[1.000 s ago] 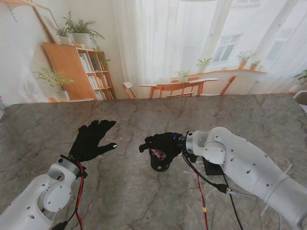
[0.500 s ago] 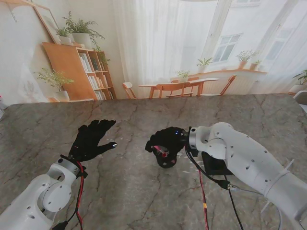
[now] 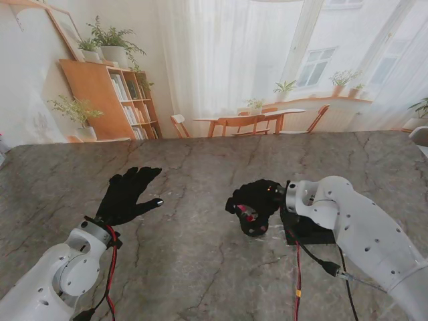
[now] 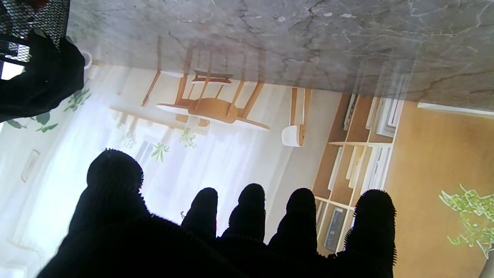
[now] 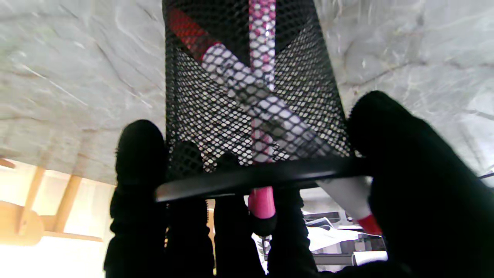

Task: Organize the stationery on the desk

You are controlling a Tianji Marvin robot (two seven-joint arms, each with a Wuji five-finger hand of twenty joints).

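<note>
I look from the stand camera down on the marble table. Nearest to me, at about 8 o'clock from the table middle, my left hand hovers wide open above the table, all its fingers spread apart, and it holds nothing. The left wrist camera shows the same: five dark fingertips in a row with only the room behind them.

At about 3 o'clock from the table middle, my right hand is closed around the black mesh pen cup. In the right wrist view the thumb sits on one side of the cup's rim and the other fingers on the opposite side, so the grip is on the upper edge. Inside the cup I see a pink pen and a white marker with red ends, crossing each other. The cup's base seems to be on the table or very near to it; I cannot tell which.

Just beside the right wrist, at 4 o'clock from the cup, lies a black box, partly hidden by the arm.
</note>
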